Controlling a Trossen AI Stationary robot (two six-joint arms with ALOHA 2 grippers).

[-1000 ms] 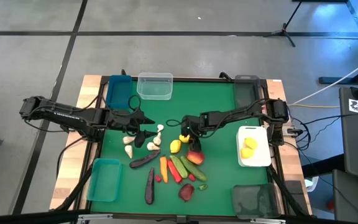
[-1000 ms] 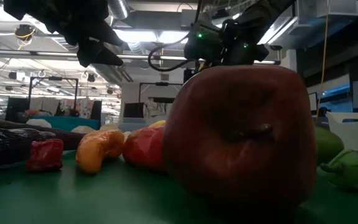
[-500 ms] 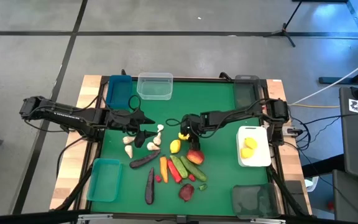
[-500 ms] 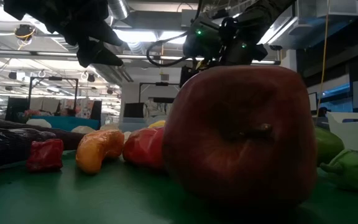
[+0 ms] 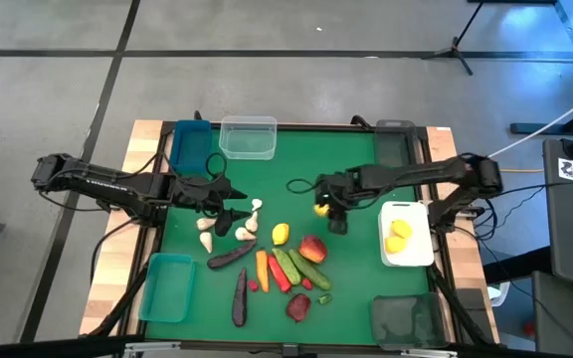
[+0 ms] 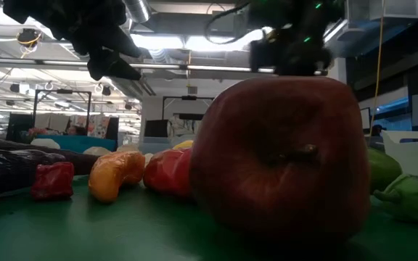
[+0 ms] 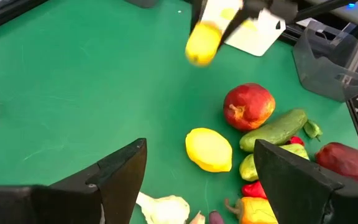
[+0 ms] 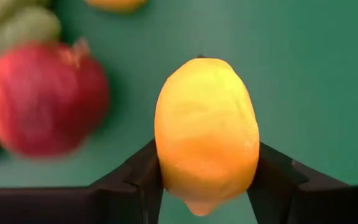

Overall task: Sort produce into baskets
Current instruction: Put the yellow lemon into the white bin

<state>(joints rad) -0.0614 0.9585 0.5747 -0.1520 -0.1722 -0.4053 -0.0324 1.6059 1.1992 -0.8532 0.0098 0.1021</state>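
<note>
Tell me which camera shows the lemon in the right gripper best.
The right wrist view: the lemon fills it, clamped by the right gripper. High and left wrist views show it small; the low view hides it.

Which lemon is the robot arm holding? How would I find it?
Look at the white basket on the green table's right side, with two lemons inside. Just left of it, the right gripper pinches a lemon up in the air. The other loose lemon lies flat on the mat by the apple.

green mat (image 5: pixel 356 179), grey floor (image 5: pixel 286 89), tripod (image 5: pixel 458 45)
</note>
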